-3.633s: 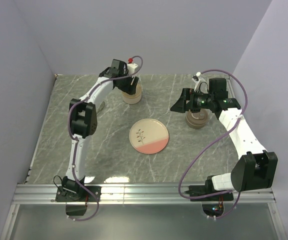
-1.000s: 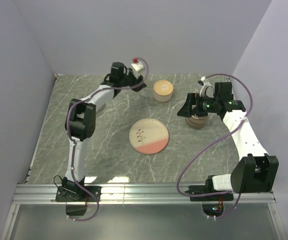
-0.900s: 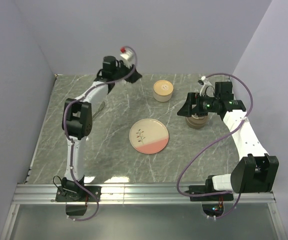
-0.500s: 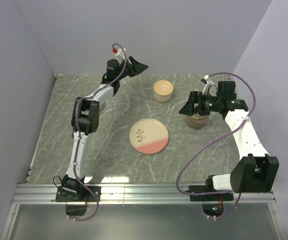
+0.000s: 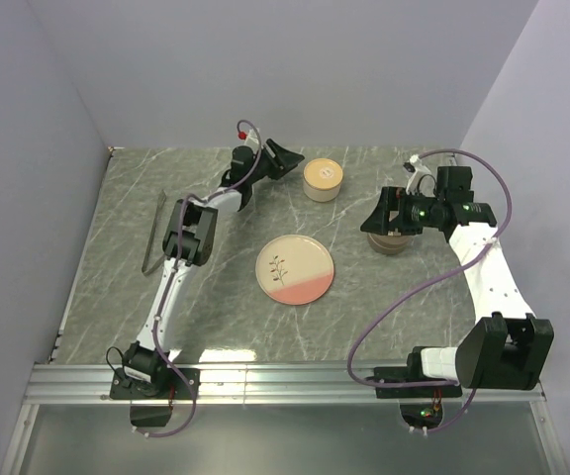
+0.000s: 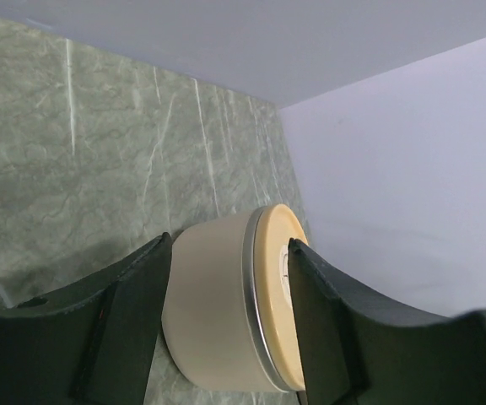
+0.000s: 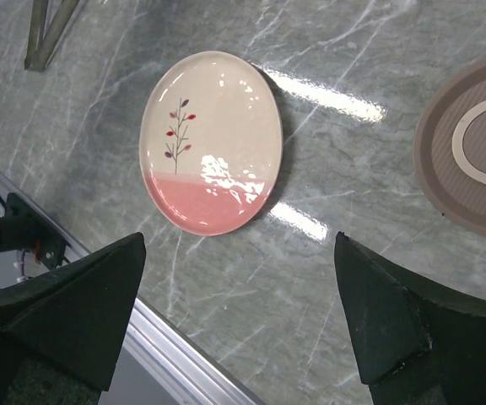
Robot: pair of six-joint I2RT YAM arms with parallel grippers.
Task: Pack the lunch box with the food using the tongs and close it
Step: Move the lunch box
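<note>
The lunch box (image 5: 323, 179) is a cream round container with a tan lid on it, standing at the back of the table. In the left wrist view the lunch box (image 6: 226, 321) shows between my dark fingers (image 6: 133, 304). My left gripper (image 5: 283, 158) hovers open just to its left, not touching it. The silver tongs (image 5: 154, 233) lie on the table at the far left, and their tongs end (image 7: 49, 29) shows in the right wrist view. My right gripper (image 5: 376, 216) hangs open above the table, holding nothing. No food is in view.
A pink-and-cream plate (image 5: 294, 269) with a sprig drawing lies bare in the middle; the plate (image 7: 212, 139) shows below my right gripper (image 7: 243, 312). A brown round piece (image 5: 389, 240) sits under the right arm; this brown piece (image 7: 471, 148) bears a pale mark. A metal rail (image 5: 285, 381) runs along the near edge.
My left arm has let go of the lunch box, swung out to the back left and come round to it again, jaws slightly narrower. The tongs have come into view. The right arm has shifted slightly right.
</note>
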